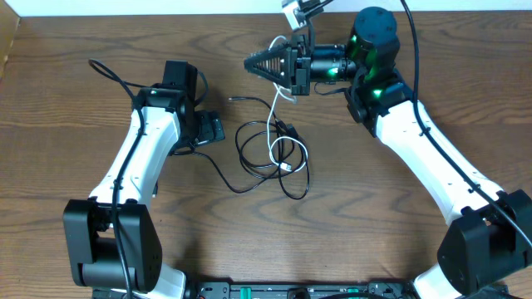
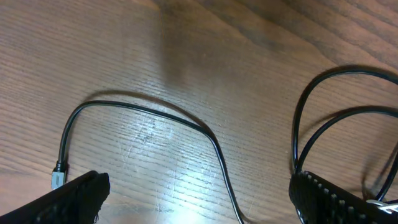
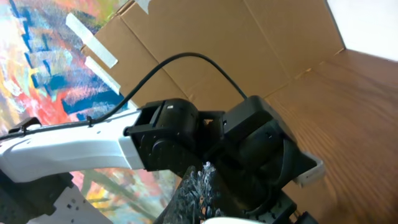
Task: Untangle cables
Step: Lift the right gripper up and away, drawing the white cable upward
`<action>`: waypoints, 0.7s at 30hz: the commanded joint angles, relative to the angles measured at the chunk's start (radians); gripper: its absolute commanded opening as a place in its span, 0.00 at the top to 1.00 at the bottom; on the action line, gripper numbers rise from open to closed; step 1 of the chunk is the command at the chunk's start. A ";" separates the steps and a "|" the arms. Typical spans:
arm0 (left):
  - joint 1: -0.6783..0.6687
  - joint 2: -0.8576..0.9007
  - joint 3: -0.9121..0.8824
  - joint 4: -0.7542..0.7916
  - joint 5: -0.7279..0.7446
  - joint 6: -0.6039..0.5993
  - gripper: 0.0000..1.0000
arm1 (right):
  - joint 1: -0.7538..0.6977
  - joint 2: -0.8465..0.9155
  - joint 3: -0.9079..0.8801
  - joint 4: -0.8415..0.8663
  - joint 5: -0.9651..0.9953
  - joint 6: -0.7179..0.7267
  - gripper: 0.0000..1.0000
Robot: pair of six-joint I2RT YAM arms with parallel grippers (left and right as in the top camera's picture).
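Note:
Two black cables (image 1: 249,137) lie in tangled loops mid-table, one plug end (image 1: 233,100) pointing left. A white cable (image 1: 273,124) runs up out of the tangle to my right gripper (image 1: 251,62). That gripper is raised, points left and looks shut, with a white bit (image 3: 230,219) at its fingers (image 3: 205,180). My left gripper (image 1: 212,129) is low over the table, left of the tangle. Its fingers (image 2: 199,208) are wide open, with one black cable (image 2: 155,113) running between them and its plug (image 2: 57,178) by the left finger. More black loops (image 2: 311,106) show at the right.
The wooden table (image 1: 374,224) carries only the cables. The right wrist view looks across at the left arm (image 3: 74,149), with a cardboard box (image 3: 249,43) and a colourful painted panel (image 3: 37,68) behind it.

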State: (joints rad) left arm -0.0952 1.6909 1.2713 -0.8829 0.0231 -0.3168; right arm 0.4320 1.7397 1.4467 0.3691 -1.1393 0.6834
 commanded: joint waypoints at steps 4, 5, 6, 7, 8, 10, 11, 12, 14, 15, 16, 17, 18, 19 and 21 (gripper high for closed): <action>0.000 0.005 -0.005 -0.002 -0.012 -0.002 0.02 | -0.005 -0.013 0.137 -0.073 0.003 -0.075 0.99; 0.000 0.005 -0.005 -0.002 -0.012 -0.002 0.02 | -0.006 -0.013 0.163 -0.110 0.003 -0.095 0.99; 0.000 0.005 -0.005 -0.002 -0.012 -0.002 0.02 | -0.008 -0.013 0.186 -0.146 0.003 -0.114 0.99; 0.000 0.005 -0.005 -0.002 -0.012 -0.002 0.02 | -0.011 -0.013 0.206 -0.181 0.003 -0.134 0.99; 0.000 0.005 -0.005 -0.002 -0.012 -0.002 0.02 | -0.014 -0.013 0.230 -0.223 0.003 -0.156 0.99; 0.000 0.005 -0.005 -0.002 -0.012 -0.002 0.02 | -0.022 -0.013 0.266 -0.290 0.003 -0.196 0.99; 0.000 0.005 -0.005 -0.002 -0.012 -0.002 0.02 | -0.026 -0.013 0.278 -0.314 0.004 -0.213 0.99; 0.000 0.005 -0.005 -0.002 -0.012 -0.002 0.02 | -0.028 -0.013 0.293 -0.342 0.004 -0.233 0.99; 0.000 0.005 -0.005 -0.002 -0.012 -0.002 0.02 | -0.032 -0.013 0.313 -0.385 0.010 -0.265 0.99; 0.000 0.005 -0.005 -0.002 -0.012 -0.002 0.02 | -0.032 -0.013 0.315 -0.397 0.014 -0.280 0.99; 0.000 0.005 -0.005 -0.002 -0.012 -0.002 0.02 | -0.032 -0.013 0.315 -0.413 0.032 -0.292 0.99; 0.000 0.005 -0.005 -0.002 -0.012 -0.002 0.02 | -0.032 -0.013 0.315 -0.423 0.047 -0.301 0.99; 0.000 0.005 -0.005 -0.002 -0.012 -0.002 0.02 | -0.032 -0.013 0.315 -0.449 0.076 -0.324 0.99; 0.000 0.005 -0.005 -0.002 -0.012 -0.002 0.02 | -0.032 -0.013 0.315 -0.475 0.103 -0.349 0.99; 0.000 0.005 -0.005 -0.002 -0.012 -0.002 0.02 | -0.032 -0.013 0.315 -0.543 0.165 -0.417 0.99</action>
State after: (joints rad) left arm -0.0952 1.6909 1.2709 -0.8833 0.0235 -0.3172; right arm 0.4030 1.7397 1.7420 -0.1345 -1.0760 0.3901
